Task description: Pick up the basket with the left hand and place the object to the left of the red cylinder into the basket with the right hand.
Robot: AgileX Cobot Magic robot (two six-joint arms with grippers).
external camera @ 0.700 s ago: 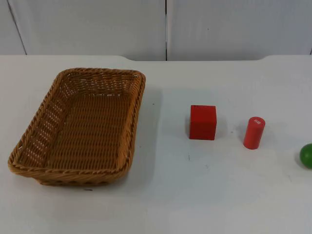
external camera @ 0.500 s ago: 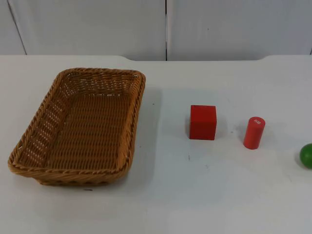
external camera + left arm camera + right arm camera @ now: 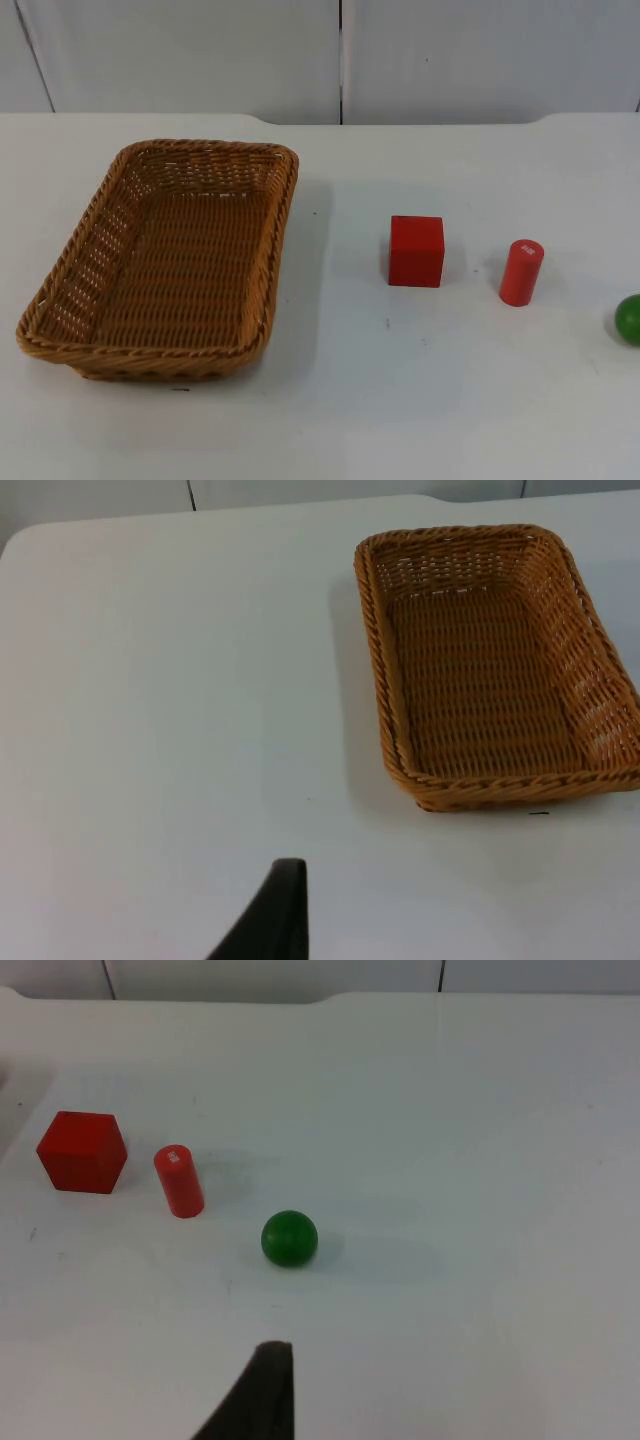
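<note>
Top view: the wicker basket (image 3: 160, 262) sits on the white counter (image 3: 350, 400), its long axis running from 12 toward 6 o'clock, open side up. At 3 o'clock from it rests the red cube (image 3: 416, 251), square to the counter; just past that stands the red cylinder (image 3: 521, 272), upright, apart from the cube. A green ball (image 3: 629, 320) lies farther out at 4 o'clock. Left end effector (image 3: 275, 920) hangs off the basket's side, well apart; right end effector (image 3: 262, 1395) hovers near the ball. Cannot tell either one's spread.
</note>
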